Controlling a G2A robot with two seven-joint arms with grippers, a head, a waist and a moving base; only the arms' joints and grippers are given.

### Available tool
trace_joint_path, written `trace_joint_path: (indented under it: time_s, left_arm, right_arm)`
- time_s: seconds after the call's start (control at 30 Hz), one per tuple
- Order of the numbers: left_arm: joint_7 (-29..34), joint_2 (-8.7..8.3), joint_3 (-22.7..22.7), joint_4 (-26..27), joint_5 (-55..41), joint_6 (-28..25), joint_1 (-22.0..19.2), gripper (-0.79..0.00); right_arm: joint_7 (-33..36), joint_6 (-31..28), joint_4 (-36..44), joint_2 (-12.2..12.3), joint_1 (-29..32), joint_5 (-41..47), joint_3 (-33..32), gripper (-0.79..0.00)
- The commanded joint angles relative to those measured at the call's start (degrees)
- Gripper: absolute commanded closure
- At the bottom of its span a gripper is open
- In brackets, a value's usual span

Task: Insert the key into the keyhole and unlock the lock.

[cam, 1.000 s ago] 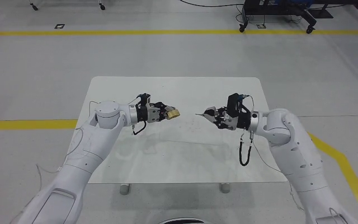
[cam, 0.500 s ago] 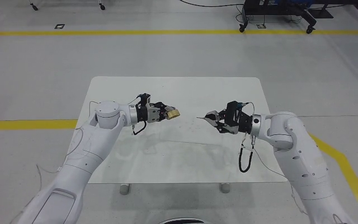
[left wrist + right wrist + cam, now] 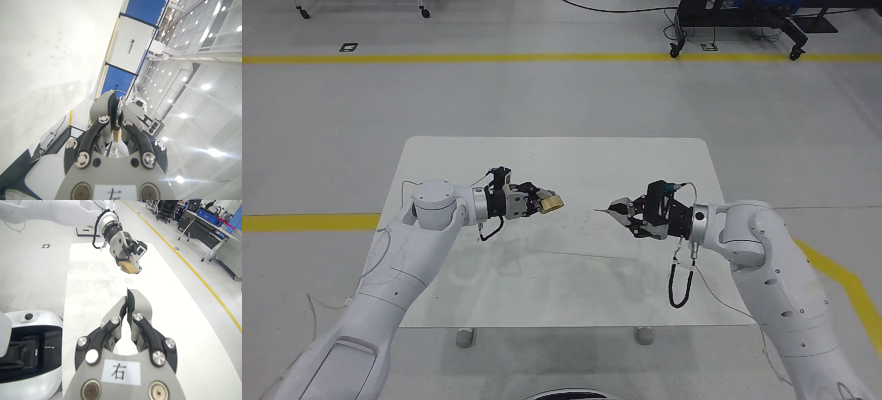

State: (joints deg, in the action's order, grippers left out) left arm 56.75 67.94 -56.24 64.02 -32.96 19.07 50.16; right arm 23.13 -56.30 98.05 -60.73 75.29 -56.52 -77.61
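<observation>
Above the table point(image 3: 542, 160), left claw point(image 3: 540, 203) clamped on brass padlock point(image 3: 128, 267), right claw point(image 3: 128, 298) closed on key point(image 3: 599, 209), the two apart

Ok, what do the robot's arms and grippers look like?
The left arm and right arm are glossy white shells, each with a black cable looped at the wrist. The left gripper and right gripper have grey metal bases, black linkages with silver bolts, pale fingers with black ribbed pads, and a white label.
</observation>
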Motion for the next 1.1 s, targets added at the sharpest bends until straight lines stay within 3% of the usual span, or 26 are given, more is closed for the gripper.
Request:
trace_joint_path:
  time_s: [0.0,0.2,0.37,0.67,1.07]
  left_arm:
    - [-0.7,0.06,-0.2,-0.9,-1.1,0.4,0.7,0.0]
    - [-3.7,0.29,0.5,-1.0,0.3,3.8,-0.3,0.0]
    - [-2.5,0.81,2.3,-1.3,-0.1,10.8,-2.6,0.0]
    - [-0.2,2.85,6.4,-7.4,-4.8,21.4,-7.2,0.0]
    - [-0.2,5.52,10.8,-14.0,-6.4,21.8,-11.6,0.0]
  right_arm:
    - [1.8,1.3,0.9,-0.1,-1.3,-1.9,1.6,0.0]
    - [9.2,4.9,6.7,-0.3,-5.3,-10.9,6.7,0.0]
    - [12.6,7.5,11.5,-0.5,-6.6,-16.8,10.6,0.0]
    - [18.3,8.6,13.7,-0.9,-10.0,-24.8,16.4,0.0]
    - [20.3,5.6,13.9,-1.4,-13.3,-26.7,21.6,0.0]
